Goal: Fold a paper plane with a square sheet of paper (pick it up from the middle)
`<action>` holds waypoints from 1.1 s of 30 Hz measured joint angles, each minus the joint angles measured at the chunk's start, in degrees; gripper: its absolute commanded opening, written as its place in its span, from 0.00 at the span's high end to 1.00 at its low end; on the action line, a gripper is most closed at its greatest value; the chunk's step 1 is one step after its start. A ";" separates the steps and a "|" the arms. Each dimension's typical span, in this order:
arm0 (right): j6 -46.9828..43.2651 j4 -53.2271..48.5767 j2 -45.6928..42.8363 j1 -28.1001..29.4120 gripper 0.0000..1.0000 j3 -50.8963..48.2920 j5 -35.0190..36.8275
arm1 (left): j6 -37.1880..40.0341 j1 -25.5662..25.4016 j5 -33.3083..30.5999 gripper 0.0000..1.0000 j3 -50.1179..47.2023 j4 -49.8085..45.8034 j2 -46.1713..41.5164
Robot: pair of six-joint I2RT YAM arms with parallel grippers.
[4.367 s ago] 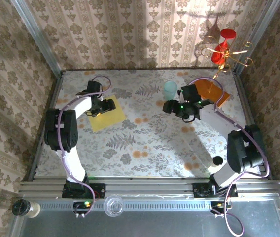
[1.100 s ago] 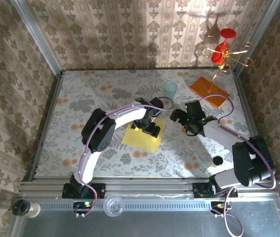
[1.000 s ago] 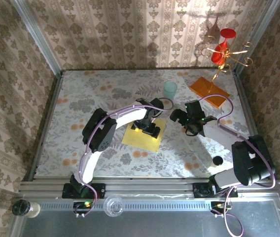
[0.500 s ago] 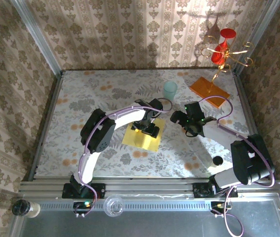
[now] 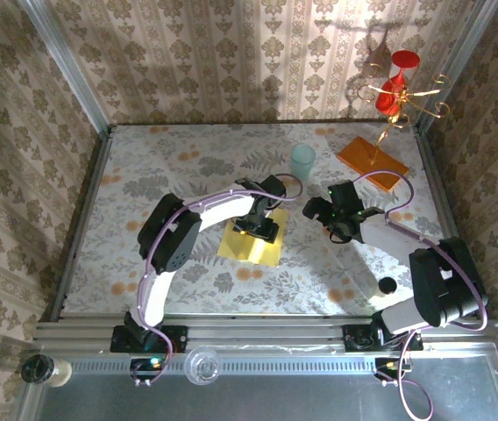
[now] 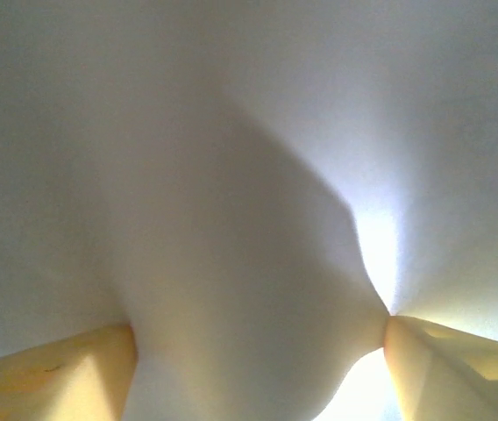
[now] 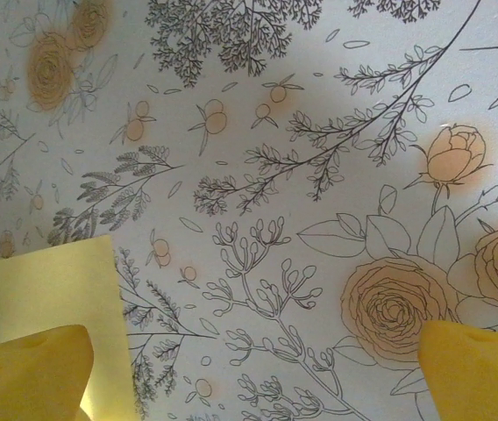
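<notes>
As the left gripper [image 5: 259, 230] has drawn its fingers partway in, not yet together, the thin yellow square sheet of paper [image 5: 247, 249] beneath it now humps up between them. The middle pinch looks begun. The right gripper [image 5: 335, 221] hovers spread beside the sheet.

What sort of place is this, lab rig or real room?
Probably a robot test cell dressed as a room: wallpaper panels boxing in a floral-covered table, a metal rail along the near edge, and the left arm and right arm bolted to it.
</notes>
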 measured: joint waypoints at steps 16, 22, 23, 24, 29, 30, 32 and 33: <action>2.38 0.92 1.09 0.07 0.05 0.66 -1.51 | -2.71 9.79 14.27 0.72 -16.63 14.34 -12.59; 2.56 1.29 0.52 0.07 0.05 0.66 -1.53 | -6.47 10.21 22.77 0.71 -18.23 20.37 -21.35; 2.54 1.29 0.28 0.07 0.05 0.66 -1.57 | -7.32 10.21 24.17 0.70 -18.62 21.90 -22.53; 2.49 1.29 0.00 0.07 0.05 0.66 -1.77 | -8.83 10.21 26.36 0.70 -19.41 24.57 -23.89; 1.88 1.53 -1.16 0.07 0.05 0.66 -3.50 | -15.67 10.21 34.40 0.70 -23.58 36.09 -24.55; 1.60 1.73 -1.18 0.07 0.05 0.66 -4.09 | -16.85 10.21 35.76 0.70 -24.30 37.77 -23.85; 0.87 1.79 -1.20 0.07 0.05 0.66 -5.11 | -18.08 10.23 37.51 0.70 -25.11 39.89 -21.92; 0.59 1.79 -1.20 0.07 0.05 0.66 -5.68 | -18.18 10.27 37.97 0.70 -25.33 40.30 -21.03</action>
